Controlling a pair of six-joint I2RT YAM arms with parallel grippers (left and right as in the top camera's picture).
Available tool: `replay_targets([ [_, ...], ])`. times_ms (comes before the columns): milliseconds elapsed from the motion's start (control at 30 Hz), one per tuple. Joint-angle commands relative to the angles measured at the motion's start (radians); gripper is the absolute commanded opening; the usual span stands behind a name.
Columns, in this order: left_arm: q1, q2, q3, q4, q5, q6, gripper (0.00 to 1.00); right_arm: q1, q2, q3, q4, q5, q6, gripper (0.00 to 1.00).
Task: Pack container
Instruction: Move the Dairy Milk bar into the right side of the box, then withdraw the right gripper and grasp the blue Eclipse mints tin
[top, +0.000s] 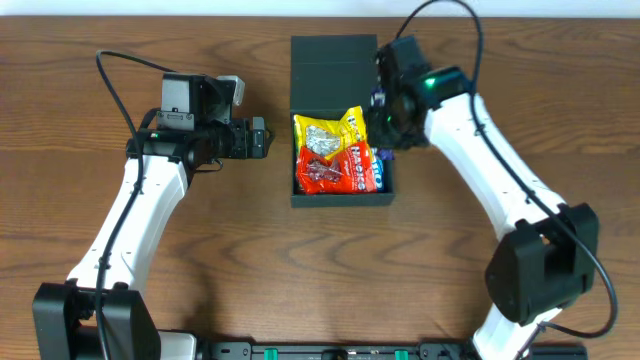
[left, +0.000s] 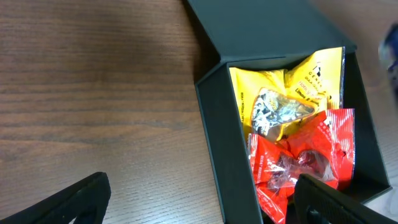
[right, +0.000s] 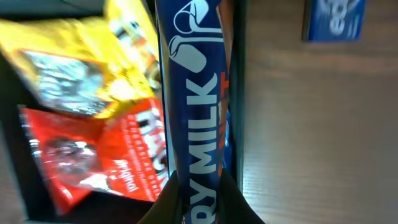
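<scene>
The dark teal-green container (top: 340, 199) sits at the table's middle back, its flap lid (top: 333, 62) open to the far side. Inside lie a yellow packet (top: 330, 132) and a red packet (top: 333, 172); both also show in the left wrist view, yellow (left: 286, 99) and red (left: 298, 162). My right gripper (top: 385, 118) is shut on a blue Dairy Milk bar (right: 196, 93) and holds it over the container's right edge. My left gripper (top: 258, 138) is open and empty, left of the container; in its wrist view its fingers (left: 202, 202) straddle the container's left wall (left: 221, 130).
A blue packet (right: 333, 18) lies on the wood table to the right of the container in the right wrist view. Bare wood table (top: 230, 230) surrounds the container.
</scene>
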Motion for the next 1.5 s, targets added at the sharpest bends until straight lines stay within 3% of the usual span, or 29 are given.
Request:
replay_targets([
  [0,0.004,-0.014,-0.011,0.0,-0.004,0.023,0.95,0.017,0.006,-0.049,0.031,0.035,0.064,0.02],
  [233,0.004,-0.014,-0.011,0.0,-0.004,0.023,0.95,0.029,0.006,-0.122,0.131,0.043,0.039,0.02],
  [267,0.004,-0.014,-0.011,0.0,-0.004,0.023,0.95,0.029,0.006,-0.122,0.137,0.048,0.037,0.05],
  [367,0.004,-0.014,-0.011,0.0,-0.004,0.023,0.95,0.029,0.006,-0.122,0.141,0.098,0.037,0.7],
  [400,0.004,-0.014,-0.011,0.0,-0.004,0.023,0.95,0.029,0.006,-0.122,0.141,0.108,0.037,0.85],
  [433,0.004,-0.014,-0.011,0.0,-0.004,0.023,0.95,0.028,0.006,-0.122,0.141,0.119,0.037,0.88],
  [700,0.004,-0.014,-0.011,0.0,-0.004,0.023,0.95,-0.007,-0.002,-0.074,0.156,0.199,0.037,0.88],
  [900,0.004,-0.014,-0.011,0.0,-0.004,0.023,0.95,-0.103,0.008,-0.063,0.271,0.245,-0.005,0.88],
  [1133,0.004,-0.014,-0.011,0.0,-0.004,0.023,0.95,-0.199,0.088,-0.064,0.346,0.208,-0.055,0.84],
  [1467,0.004,-0.014,-0.011,0.0,-0.004,0.023,0.95,-0.214,0.211,-0.064,0.469,0.195,-0.162,0.81],
])
